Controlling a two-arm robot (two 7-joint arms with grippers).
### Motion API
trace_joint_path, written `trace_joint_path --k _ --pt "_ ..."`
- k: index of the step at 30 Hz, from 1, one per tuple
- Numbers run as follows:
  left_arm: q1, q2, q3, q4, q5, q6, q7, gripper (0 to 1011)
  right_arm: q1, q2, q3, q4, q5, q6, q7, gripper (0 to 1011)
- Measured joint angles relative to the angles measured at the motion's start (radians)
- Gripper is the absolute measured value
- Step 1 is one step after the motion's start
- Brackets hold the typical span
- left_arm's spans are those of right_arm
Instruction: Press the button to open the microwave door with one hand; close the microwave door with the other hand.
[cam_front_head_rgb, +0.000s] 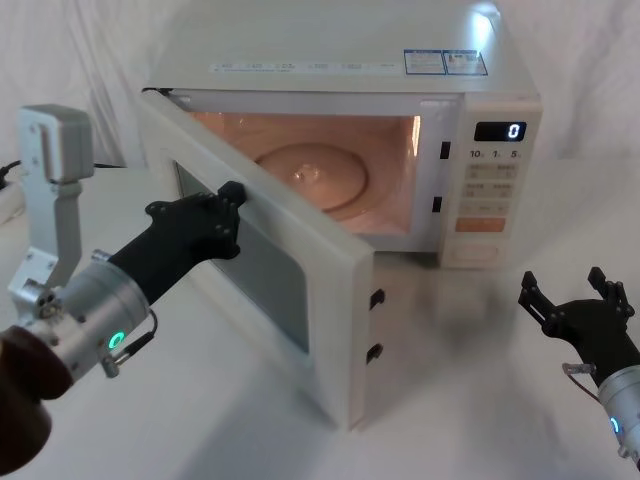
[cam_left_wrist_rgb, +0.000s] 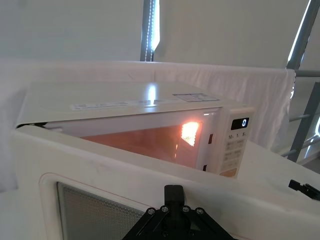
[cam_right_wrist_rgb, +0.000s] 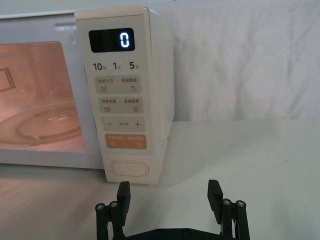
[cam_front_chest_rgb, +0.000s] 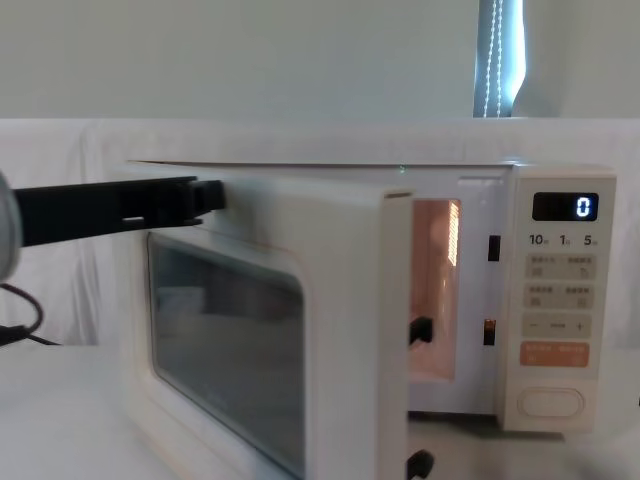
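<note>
The microwave door (cam_front_head_rgb: 335, 290) stands swung about halfway out, hinged on the left, and the lit cavity is exposed. My left gripper (cam_front_head_rgb: 232, 193) is shut, its tip resting against the door's outer face near the upper edge above the window; it also shows in the chest view, left gripper (cam_front_chest_rgb: 208, 195), and at the door (cam_left_wrist_rgb: 100, 165) in the left wrist view. The button (cam_right_wrist_rgb: 129, 169) is the wide cream key at the foot of the control panel (cam_front_head_rgb: 490, 190). Low at the right, my right gripper (cam_front_head_rgb: 572, 290) is open and back from the panel, touching nothing.
A glass turntable (cam_front_head_rgb: 315, 175) lies in the glowing cavity. The display (cam_right_wrist_rgb: 112, 40) reads 0, and an orange key (cam_right_wrist_rgb: 126, 142) sits just above the button. A white metal part of my left arm rises at the far left. White cloth covers the table and backdrop.
</note>
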Motion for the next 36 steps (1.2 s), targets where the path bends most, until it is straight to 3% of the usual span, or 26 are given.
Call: trace_joint_path --k 14,23,36 --pt "-0.089 -0.071 0.057 0.083 0.049 0.012 0.014 0 0.000 0.000 0.000 0.000 0.000 0.000 0.000 1002" --pt "-0.146 -0.120 0.096 0.156 0.144 -0.010 0.028 0 0.000 0.000 0.000 0.000 0.000 0.000 0.000 1002" --pt "-0.206 -0.181 0.103 0.246 0.209 -0.022 0.029 0 0.000 0.000 0.000 0.000 0.000 0.000 0.000 1002"
